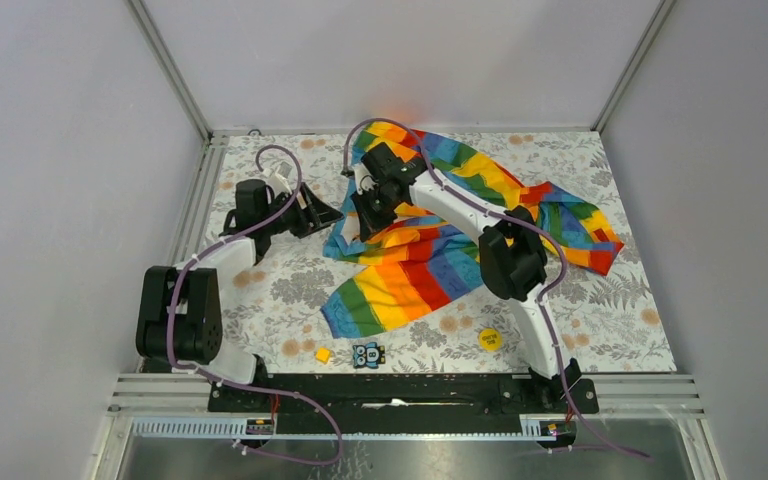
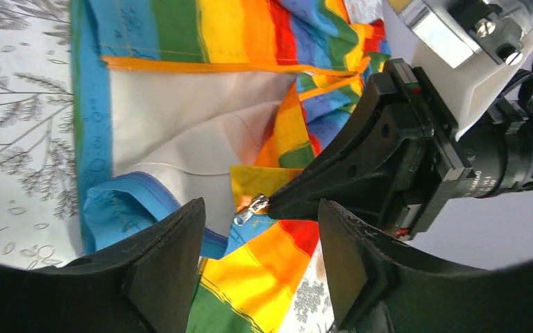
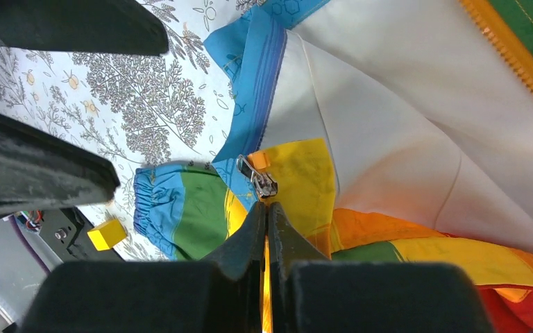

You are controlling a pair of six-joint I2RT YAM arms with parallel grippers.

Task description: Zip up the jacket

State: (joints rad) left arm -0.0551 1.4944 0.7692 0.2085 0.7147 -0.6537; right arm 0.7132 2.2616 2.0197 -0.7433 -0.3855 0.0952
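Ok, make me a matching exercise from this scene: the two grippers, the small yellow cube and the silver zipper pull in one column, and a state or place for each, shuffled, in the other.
Column one
1. left gripper
2. right gripper
3. small yellow cube
4. silver metal zipper pull

Column two
A. on the floral table, at its near edge
B. shut on the rainbow-striped fabric jacket
C. lying on a yellow patch of fabric
D. open, gripping nothing

Pairs: 1-D, 2-B, 3-A, 4-C

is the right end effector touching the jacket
Touching. The right wrist view shows the right end effector closed on the jacket fabric, beside the zipper pull.
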